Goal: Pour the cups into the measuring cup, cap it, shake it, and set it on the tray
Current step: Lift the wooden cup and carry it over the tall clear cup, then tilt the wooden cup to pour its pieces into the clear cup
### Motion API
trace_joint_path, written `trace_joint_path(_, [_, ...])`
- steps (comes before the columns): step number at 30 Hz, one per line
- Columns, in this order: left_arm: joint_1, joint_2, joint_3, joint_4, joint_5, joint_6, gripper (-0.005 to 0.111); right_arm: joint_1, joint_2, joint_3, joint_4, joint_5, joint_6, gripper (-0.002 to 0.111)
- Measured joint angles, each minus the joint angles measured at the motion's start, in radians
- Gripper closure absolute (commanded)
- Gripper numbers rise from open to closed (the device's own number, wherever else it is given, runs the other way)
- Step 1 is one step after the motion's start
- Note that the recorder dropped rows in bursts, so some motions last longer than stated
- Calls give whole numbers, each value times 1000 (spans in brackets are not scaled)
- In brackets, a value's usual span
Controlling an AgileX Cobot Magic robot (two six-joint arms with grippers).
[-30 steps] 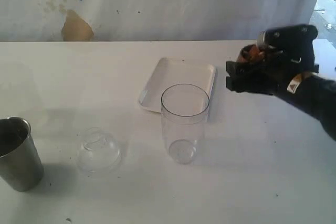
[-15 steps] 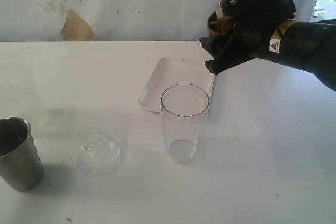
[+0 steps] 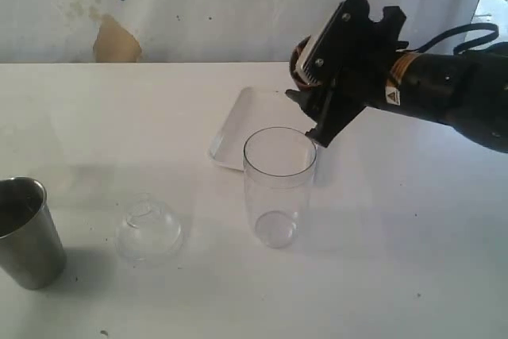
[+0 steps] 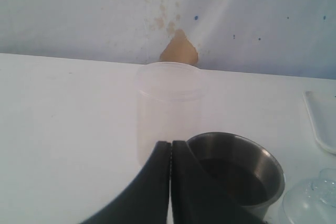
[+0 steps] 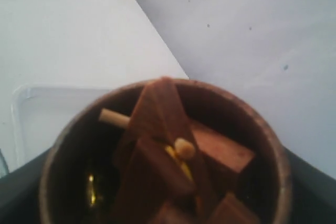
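On the near left of the tabletop (image 3: pixel 381 275), well apart from the measuring cup (image 3: pixel 278 184), stands the steel tumbler (image 3: pixel 28 232), upright, with something dark inside. The left hand (image 4: pixel 170 182) hovers just beside it, fingers pressed together and holding nothing. Between the tumbler and the measuring cup, but touching neither, a clear domed lid (image 3: pixel 149 230) sits on the tabletop. The measuring cup itself is upright and uncapped, and looks empty. Just behind it lies the white tray (image 3: pixel 246 129), flat, with nothing visible on it. Above and slightly behind the measuring cup's far rim, the right hand (image 3: pixel 313 97) grips the wooden cup (image 3: pixel 300 57) and holds it tilted in the air, clear of the measuring cup. The right wrist view looks into its mouth: brown chunks (image 5: pixel 157 129), a pale stick and a few yellow bits lie inside. Far to the left of the measuring cup, beyond the tumbler, a frosted cup (image 4: pixel 169 108) stands before the stained wall (image 3: pixel 238 5).
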Motion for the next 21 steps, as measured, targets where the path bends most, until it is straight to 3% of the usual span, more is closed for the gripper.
trace_joint_path(7, [0,0,0,0,0,0,106,2,6,0,-202,-84,-75,108])
trace_joint_path(21, [0,0,0,0,0,0,106,4,6,0,-229,-94,-414,108])
